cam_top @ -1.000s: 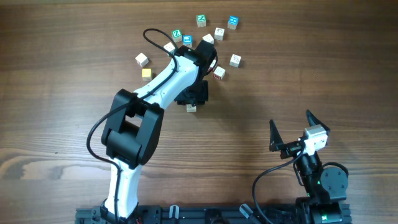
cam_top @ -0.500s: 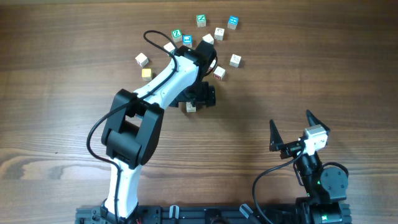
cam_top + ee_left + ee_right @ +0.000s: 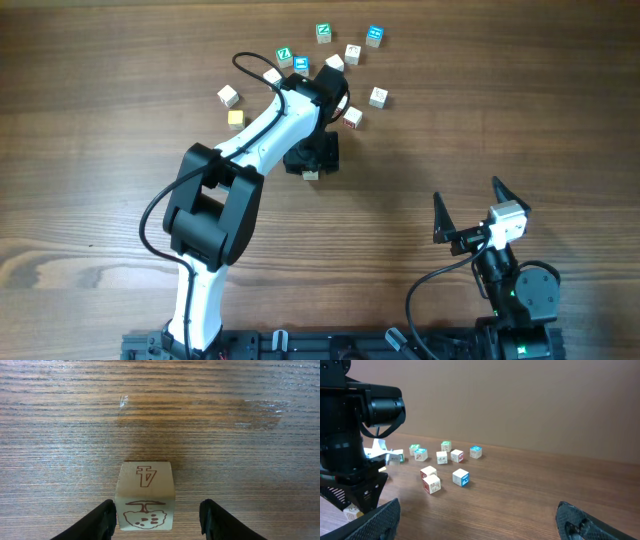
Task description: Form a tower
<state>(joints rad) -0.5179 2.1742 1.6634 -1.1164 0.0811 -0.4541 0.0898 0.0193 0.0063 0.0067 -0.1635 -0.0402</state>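
fingers of the left gripper [image 3: 156, 506] stood part open on either side of a pale letter cube [image 3: 145, 491]. this cube, the only piece of the tower in view, bore a red "4" on its top face and a red drawing on the face toward the wrist camera. the left finger [image 3: 104, 519] sat at the cube's left edge, and i could not tell whether it touched. the right finger [image 3: 216, 520] stood apart from the cube, with bare wood showing between, so the tool was unclenched and gripped nothing. the cube's foot was just inside the picture's edge.

from overhead, the cube showed at the near edge of the left gripper's black head, near the middle of the wooden table [image 3: 540, 90]. beyond it, toward the far side, lay a scatter of loose cubes [image 3: 353, 52] with green, blue and red marks. a yellow cube [image 3: 236, 118] lay to the left of the white arm.

at the near right, the right gripper [image 3: 466, 190] hung with its jaws spread wide, empty and well apart from every cube.
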